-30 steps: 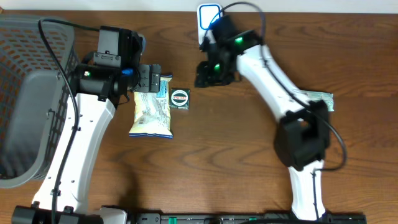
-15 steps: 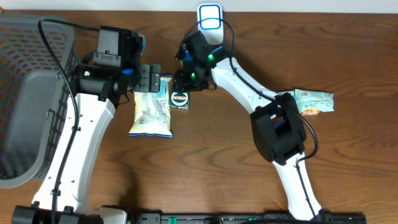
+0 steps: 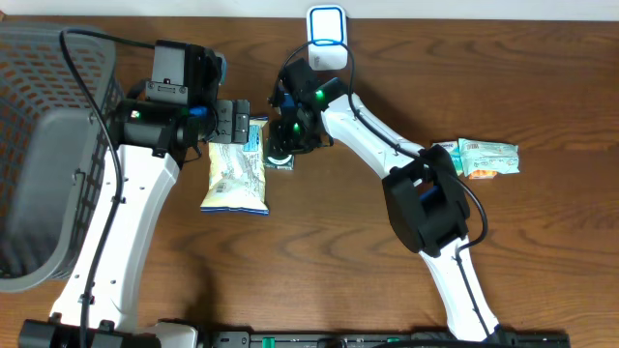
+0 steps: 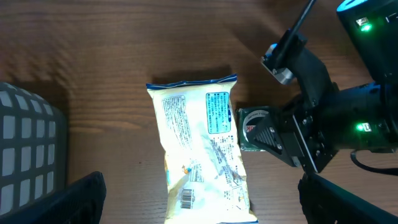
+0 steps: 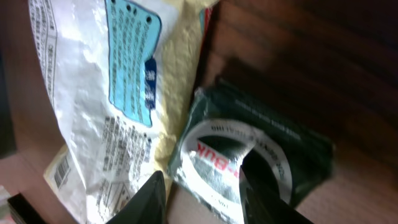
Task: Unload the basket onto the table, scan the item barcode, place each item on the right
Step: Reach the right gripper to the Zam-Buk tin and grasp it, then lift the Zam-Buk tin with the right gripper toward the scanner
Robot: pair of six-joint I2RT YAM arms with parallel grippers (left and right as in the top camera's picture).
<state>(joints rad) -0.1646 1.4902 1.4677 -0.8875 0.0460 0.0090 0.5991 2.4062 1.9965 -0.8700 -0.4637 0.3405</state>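
At the left, the grey mesh plastic basket [image 3: 39,145] is sitting idle. The left gripper [image 3: 232,121] is hanging with its jaws spread wide over the far end of the yellow-and-white printed snack bag [image 3: 235,174], gripping nothing.

Just right of that bag, against its edge, the small dark green square packet with a round white label [image 3: 280,155] is lying flat on the brown wooden table [image 3: 319,275]; it is looking like the item in hand. The right gripper [image 5: 202,171] is standing over it with fingers apart, one finger [image 5: 258,180] crossing the label, and no clamp is showing.

A good pick is calling for straddling the packet alone, keeping clear of the bag's edge, and seating both pads before lifting.

Only the overhead view is showing the white, blue-ringed scanner [image 3: 327,24] at the far edge and the green-and-white wrapped packet [image 3: 484,158] at the right. Only the wrist views are clearly showing the bag's barcode [image 4: 189,198] and the finger placement.
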